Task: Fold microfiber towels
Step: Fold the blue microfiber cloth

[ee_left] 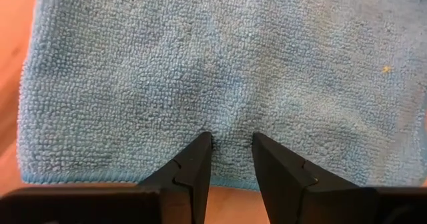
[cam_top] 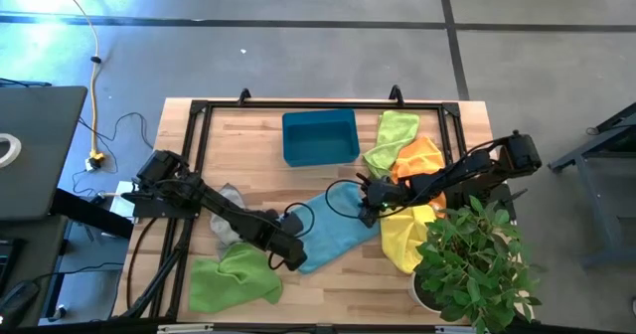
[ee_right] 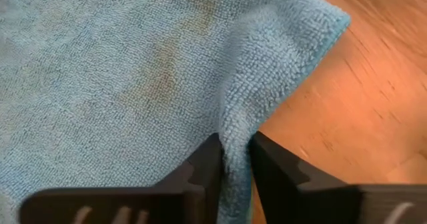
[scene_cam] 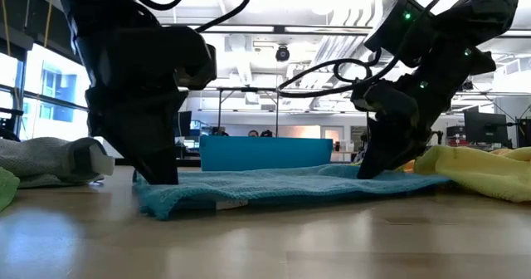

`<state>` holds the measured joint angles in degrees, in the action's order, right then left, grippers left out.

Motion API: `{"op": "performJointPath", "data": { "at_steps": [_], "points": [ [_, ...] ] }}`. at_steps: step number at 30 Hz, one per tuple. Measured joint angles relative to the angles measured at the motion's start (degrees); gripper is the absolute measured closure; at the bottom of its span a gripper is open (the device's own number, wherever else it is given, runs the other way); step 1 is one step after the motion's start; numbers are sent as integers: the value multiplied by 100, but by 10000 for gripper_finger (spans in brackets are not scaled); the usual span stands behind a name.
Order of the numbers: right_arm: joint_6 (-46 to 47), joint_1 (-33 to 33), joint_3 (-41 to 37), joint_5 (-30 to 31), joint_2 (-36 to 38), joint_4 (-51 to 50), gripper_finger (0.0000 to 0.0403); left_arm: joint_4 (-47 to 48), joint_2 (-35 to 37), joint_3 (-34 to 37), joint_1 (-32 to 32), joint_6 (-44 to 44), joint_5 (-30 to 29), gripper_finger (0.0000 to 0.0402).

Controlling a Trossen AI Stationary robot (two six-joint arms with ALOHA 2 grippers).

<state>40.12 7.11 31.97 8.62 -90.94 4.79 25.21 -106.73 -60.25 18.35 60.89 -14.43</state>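
Note:
A light blue towel [cam_top: 333, 233] lies spread flat mid-table. My left gripper [cam_top: 296, 258] stands on its near-left end, and my right gripper [cam_top: 370, 208] on its far-right corner; the left is part open on the cloth, and the right is closing on it. A grey towel [cam_top: 229, 220] and a lime green towel [cam_top: 234, 279] lie at the near left. Another lime green towel [cam_top: 393, 140], an orange one [cam_top: 417, 165] and a yellow one [cam_top: 405, 237] lie in a heap at the right. My left gripper comes steeply from above and rests its parted fingertips on the towel [ee_left: 230, 134], just inside the towel's edge [ee_left: 100, 177]. The cloth around it lies flat on the table. My right gripper is closing on a raised ridge of the towel [ee_right: 233, 134] between its two fingers [ee_right: 208, 159], close to the towel's corner [ee_right: 327, 17]. It comes slanting down from the table's right. The cloth bunches up between the fingers while the remainder of it lies on the table.
A teal bin [cam_top: 320, 137] stands at the far middle. A potted plant [cam_top: 477, 264] stands at the near right corner, beside my right arm. A black frame [cam_top: 199, 110] runs along the table's far and left sides. Bare wood shows in front of the blue towel [scene_cam: 265, 237].

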Motion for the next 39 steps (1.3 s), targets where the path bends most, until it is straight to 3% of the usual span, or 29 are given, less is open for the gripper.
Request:
{"op": "performJointPath", "data": {
  "at_steps": [8, 14, 18, 25, 30, 39],
  "points": [
    [106, 9, 7, 140, 2, -181, 399, 60, -7, -35, -6, -268, -183, 298],
    [-119, -52, 146, 143, 2, -409, 401, 90, -12, -271, -7, -712, -310, 298],
    [-442, -129, 578, 220, -21, -1199, 402, 67, -10, -469, -6, -1020, -333, 298],
    [-609, -144, 1496, 1281, -20, -3369, 402, 64, -8, -758, 112, -1311, -388, 298],
    [-610, -146, 1959, 1646, -17, -3936, 403, 60, 1, -854, 220, -1311, -444, 298],
    [-305, 61, 2664, 1387, -87, -4202, 403, -21, 3, -865, 533, -1303, -444, 298]
  ]
}}
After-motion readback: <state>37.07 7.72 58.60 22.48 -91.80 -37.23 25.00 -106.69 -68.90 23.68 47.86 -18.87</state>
